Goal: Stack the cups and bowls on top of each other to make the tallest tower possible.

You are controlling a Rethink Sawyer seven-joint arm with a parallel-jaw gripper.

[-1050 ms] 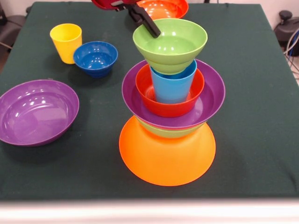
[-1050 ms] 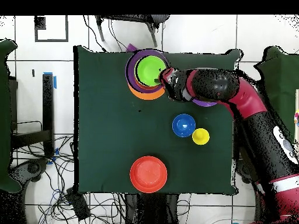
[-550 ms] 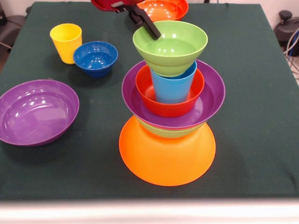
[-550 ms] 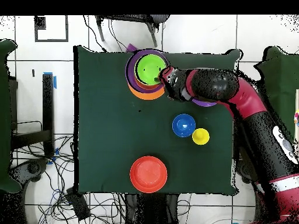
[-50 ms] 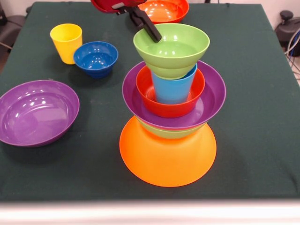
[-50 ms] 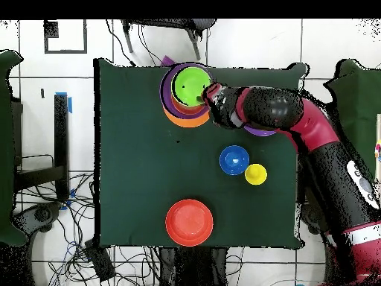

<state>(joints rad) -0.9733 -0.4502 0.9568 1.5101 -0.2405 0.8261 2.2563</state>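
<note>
On the green table (image 5: 262, 140), my gripper (image 5: 152, 33) pinches the green bowl's (image 5: 171, 49) rim. It sits on the blue cup (image 5: 173, 86), adding height to the tower (image 5: 168, 122).

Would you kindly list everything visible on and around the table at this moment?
Tower bowls: five; orange upturned base, green sliver, purple, red-orange, green top.
Light blue cup: one, inside the red-orange bowl, carrying the green top bowl.
Loose purple bowl: one, front view's left.
Dark blue bowl: one, small, beside the yellow cup.
Red-orange bowl: one, far edge.
Table: dark green.
Gripper: black, at the top bowl's rim.
</note>
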